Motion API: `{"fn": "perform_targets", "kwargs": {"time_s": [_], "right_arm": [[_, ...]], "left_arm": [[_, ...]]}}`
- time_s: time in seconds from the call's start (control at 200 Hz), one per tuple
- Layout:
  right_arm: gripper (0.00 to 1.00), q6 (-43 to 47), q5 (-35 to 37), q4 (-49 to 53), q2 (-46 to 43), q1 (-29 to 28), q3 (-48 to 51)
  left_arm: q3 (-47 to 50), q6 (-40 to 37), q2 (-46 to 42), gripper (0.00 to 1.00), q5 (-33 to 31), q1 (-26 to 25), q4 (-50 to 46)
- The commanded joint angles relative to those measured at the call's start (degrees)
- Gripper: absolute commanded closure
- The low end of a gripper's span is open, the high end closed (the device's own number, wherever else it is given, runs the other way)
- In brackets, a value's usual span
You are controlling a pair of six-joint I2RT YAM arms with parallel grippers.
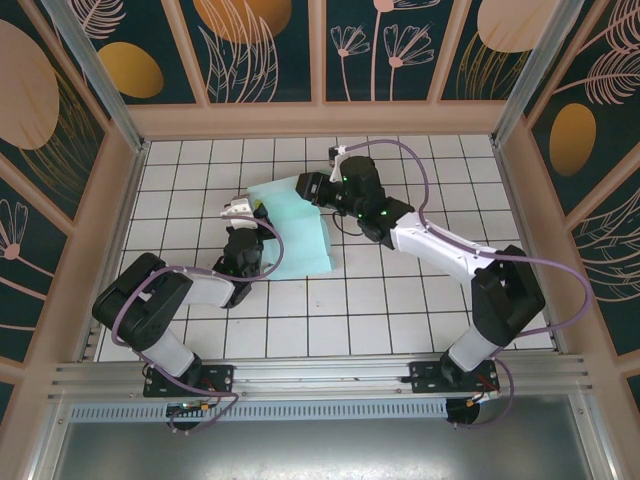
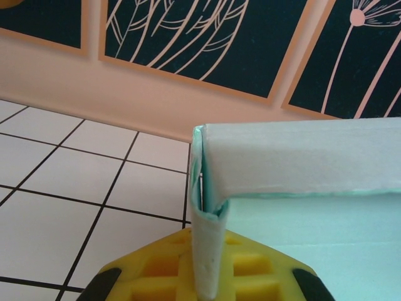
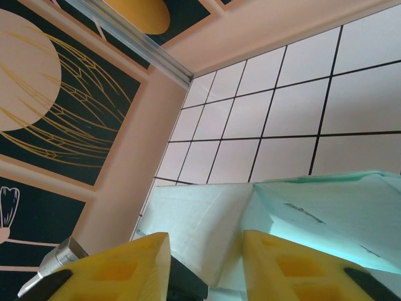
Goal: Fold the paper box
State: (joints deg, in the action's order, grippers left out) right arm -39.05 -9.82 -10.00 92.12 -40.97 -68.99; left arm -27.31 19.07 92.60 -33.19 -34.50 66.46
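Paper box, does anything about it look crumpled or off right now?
One narrow flap of the paper box, pinched in the left gripper, curls over on itself instead of lying along a crisp crease. Nothing looks torn.

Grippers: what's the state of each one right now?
Left gripper: shut on the paper box.
Right gripper: open, box card between its prongs.

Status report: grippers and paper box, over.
Left gripper shut on paper box flap. Right gripper open around another flap. Box partly folded. No obstruction seen.
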Motion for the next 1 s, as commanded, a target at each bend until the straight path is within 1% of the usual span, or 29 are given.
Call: {"fn": "perform_targets", "kwargs": {"time_s": [0.0, 0.03, 0.07, 0.145, 0.285, 0.31, 0.34, 0.4, 0.435, 0.455, 0.536, 0.631, 0.761, 0.821, 0.911, 0.996], "right_arm": [[0.7, -2.2, -1.1, -0.3, 1.3, -0.2, -2.7], [0.73, -2.4, -1.1, -0.1, 1.4, -0.2, -2.8], [0.8, -2.5, -1.1, 0.2, 1.6, -0.2, -3.0], [1.0, -2.6, -1.0, 0.3, 1.5, -0.2, -3.1], [1.0, -2.2, -0.9, -1.3, 0.5, -0.2, -2.0], [0.93, -2.0, -0.9, -2.3, -0.1, -0.2, -1.4], [0.81, -1.6, -0.9, -3.7, -0.8, -0.3, -0.5], [0.61, 0.3, -0.8, -6.3, -2.7, -0.5, 1.4], [0.54, 1.9, -0.8, -7.5, -4.1, -0.5, 2.5], [0.52, 2.9, -0.7, -8.1, -4.9, -0.5, 3.2], [0.48, 7.0, -0.9, -10.9, -8.6, -0.5, 6.3], [0.47, 10.4, 0.9, -12.6, -12.9, -0.2, 9.9], [0.47, 10.8, 3.4, -12.6, -17.7, 2.6, 14.2], [0.47, 9.1, 2.0, -13.1, -19.1, 5.2, 16.2], [0.47, 6.1, -2.3, -15.8, -19.5, 8.5, 19.0], [0.47, 5.3, -5.5, -16.9, -18.1, 9.2, 19.8]], "left_arm": [[0.6, -1.1, -1.5, 1.0, 0.7, -0.2, 2.5], [0.6, -1.4, -1.5, 1.0, 0.8, -0.2, 2.5], [0.6, -1.5, -1.5, 1.0, 0.7, -0.3, 2.6], [0.6, -1.5, -1.4, 1.0, 0.6, -0.3, 2.4], [0.7, -1.0, -1.0, 1.0, 0.3, -0.2, 2.3], [0.7, -1.0, -1.1, 1.0, 0.4, -0.2, 2.3], [0.7, -1.0, -1.2, 1.0, 0.4, -0.2, 2.2], [0.7, -0.7, -1.4, 1.0, 0.4, -0.2, 1.7], [0.5, -0.7, -1.5, 1.0, 0.4, -0.2, 1.2], [0.4, -0.5, -1.6, 1.0, 0.4, -0.2, 1.0], [0.3, -0.2, -1.8, 1.0, 0.6, -0.2, 0.2], [0.2, 0.2, -1.8, 1.0, 1.8, -0.3, 0.1], [-0.7, 0.2, -1.6, 1.0, 5.3, -0.2, -0.1], [-1.2, 0.2, -1.5, 1.0, 6.8, -0.2, -0.2], [-1.9, 0.1, -1.5, 1.0, 8.6, -0.3, -0.4], [-2.5, 0.3, -1.5, 1.0, 9.5, -0.3, -0.6]]}}
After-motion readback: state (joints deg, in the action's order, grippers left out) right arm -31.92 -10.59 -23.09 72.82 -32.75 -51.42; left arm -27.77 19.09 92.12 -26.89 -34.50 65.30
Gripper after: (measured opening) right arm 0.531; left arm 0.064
